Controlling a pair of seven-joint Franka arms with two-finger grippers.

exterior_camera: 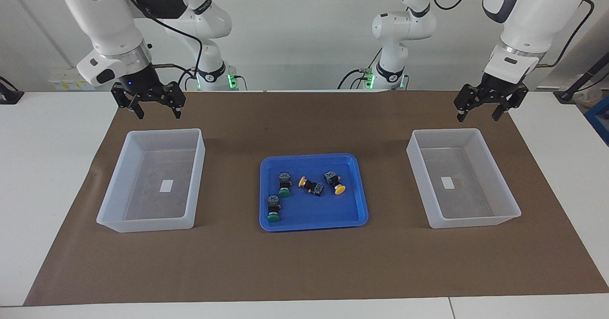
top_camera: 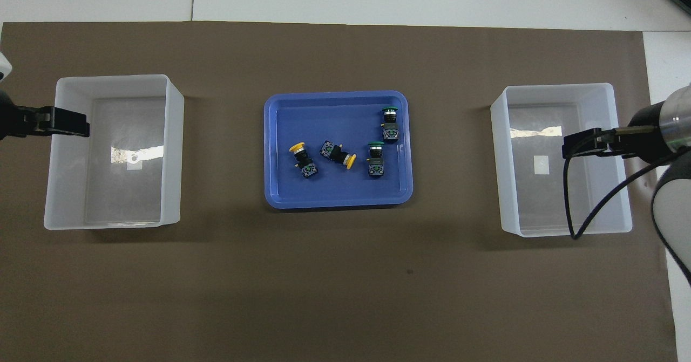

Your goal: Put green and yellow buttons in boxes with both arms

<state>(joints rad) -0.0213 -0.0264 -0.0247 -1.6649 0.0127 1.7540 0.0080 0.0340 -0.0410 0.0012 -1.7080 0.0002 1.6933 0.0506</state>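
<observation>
Brown mat: buttons in tray (between raised grippers).

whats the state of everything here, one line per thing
left gripper: open, empty, raised above the box at the left arm's end
right gripper: open, empty, raised above the box at the right arm's end
box at the left arm's end: holds only a white sticker
box at the right arm's end: same
blue tray: holds all four buttons
green buttons: lying on their sides in the tray
yellow buttons: lying on their sides beside them

Lab: two white robot arms, bare walls.
</observation>
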